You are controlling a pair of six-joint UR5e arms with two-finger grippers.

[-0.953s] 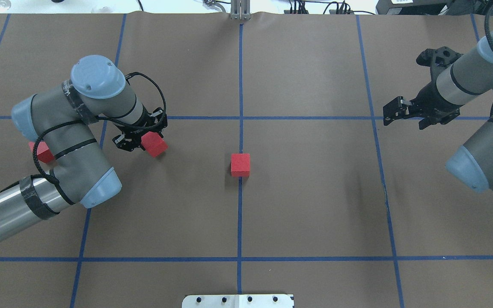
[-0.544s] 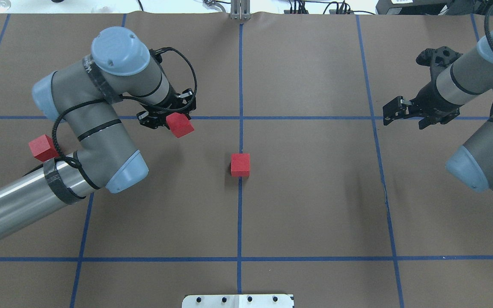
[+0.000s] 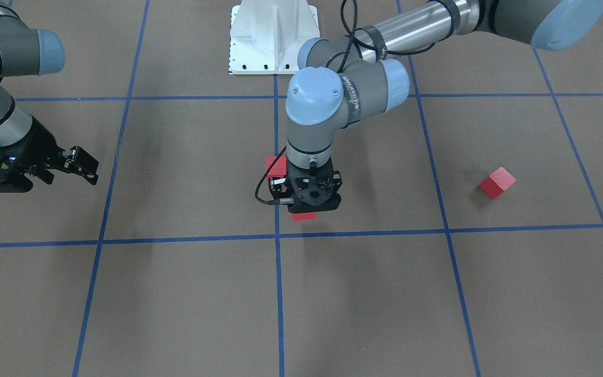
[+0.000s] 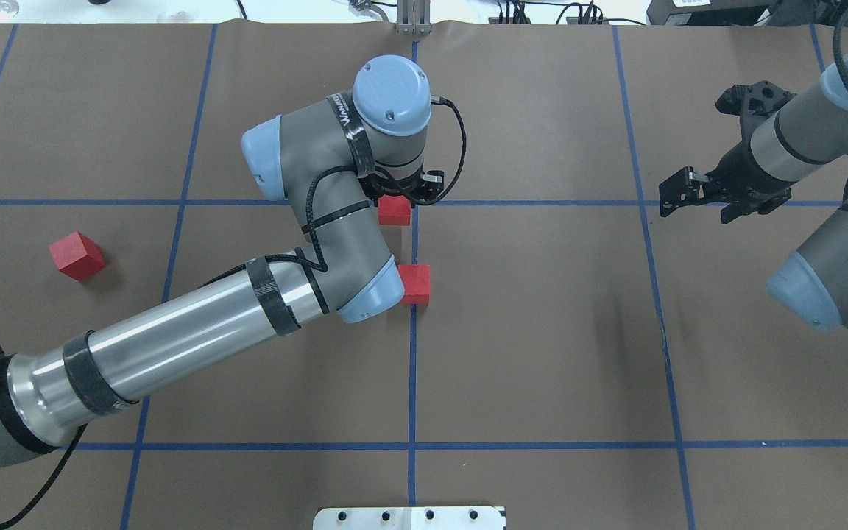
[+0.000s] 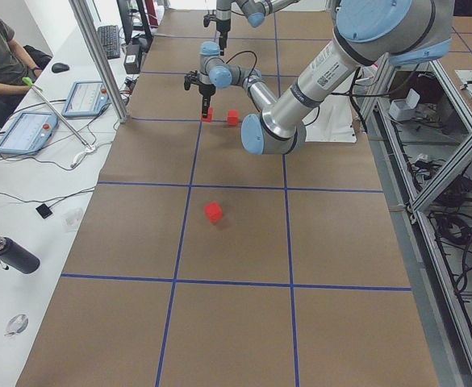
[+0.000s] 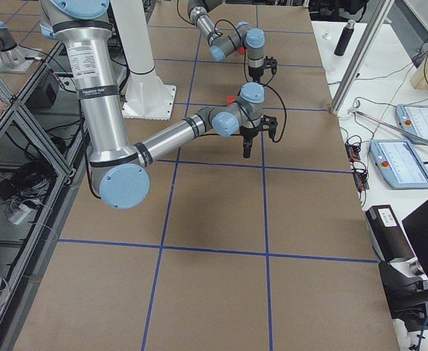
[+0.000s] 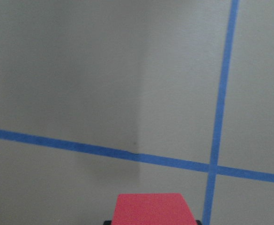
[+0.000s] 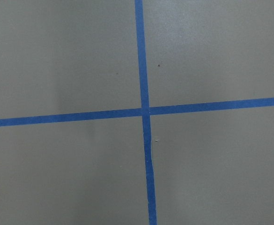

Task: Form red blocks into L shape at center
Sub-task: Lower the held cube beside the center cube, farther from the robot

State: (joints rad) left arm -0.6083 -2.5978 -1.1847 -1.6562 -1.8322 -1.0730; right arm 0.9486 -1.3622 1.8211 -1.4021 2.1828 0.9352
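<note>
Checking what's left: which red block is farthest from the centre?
The lone block on the robot's left side; the other two are by the centre line.

no legible text, lettering on left arm (image 4: 341,112) too blurred to read

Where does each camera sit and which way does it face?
Front-facing: across the table, facing the base; left gripper central, right gripper at view's left.
Overhead: behind the base, looking forward and down; both grippers.
Exterior left: table's left end; left arm near.
Exterior right: opposite end; right arm near.
Left wrist: down at tape cross; held red block at bottom.
Right wrist: down at grid crossing; no body.
Shared: overhead and front-facing both show centre block and stray block.
</note>
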